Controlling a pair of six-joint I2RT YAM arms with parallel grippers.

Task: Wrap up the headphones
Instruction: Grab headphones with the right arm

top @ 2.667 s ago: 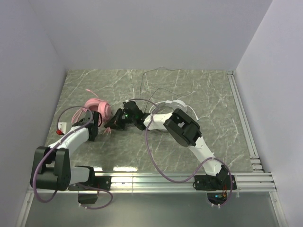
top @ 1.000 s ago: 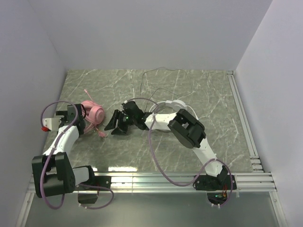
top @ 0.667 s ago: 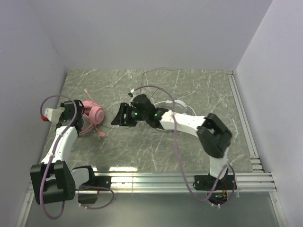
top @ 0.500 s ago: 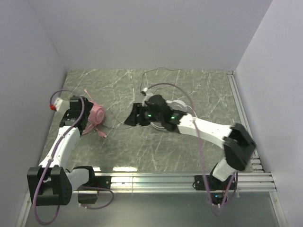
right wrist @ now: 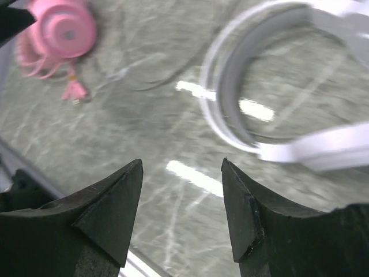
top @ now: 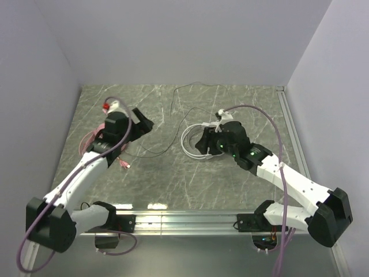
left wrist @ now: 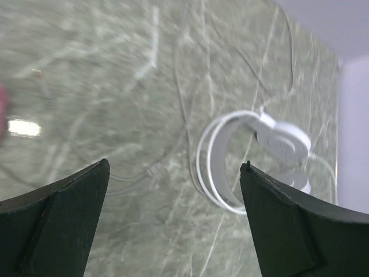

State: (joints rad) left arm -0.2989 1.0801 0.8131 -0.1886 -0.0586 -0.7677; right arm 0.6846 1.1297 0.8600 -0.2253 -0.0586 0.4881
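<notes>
The white headphones [top: 189, 140] lie mid-table, and their headband [left wrist: 214, 164] and ear cup [left wrist: 281, 140] show in the left wrist view. My right gripper [top: 204, 142] hovers over them, open and empty [right wrist: 181, 161], with the white headband [right wrist: 228, 109] just ahead of its tips. The pink headphones [right wrist: 62, 27] lie at the left with their plug [right wrist: 74, 92] beside them; from above only a pink edge [top: 86, 138] and the plug [top: 124, 165] show under my left arm. My left gripper [top: 140, 123] is raised, open, holding nothing [left wrist: 175, 163].
A thin cable [top: 193, 85] loops from the white headset toward the back wall and across the marble table [top: 190, 184]. White walls close in the left, back and right. A metal rail [top: 219, 218] runs along the near edge, and another lies along the right side [top: 294, 144].
My left gripper has risen and swung right, away from the pink headphones. My right gripper has pulled back to the right, from mid-table to above the white headband.
</notes>
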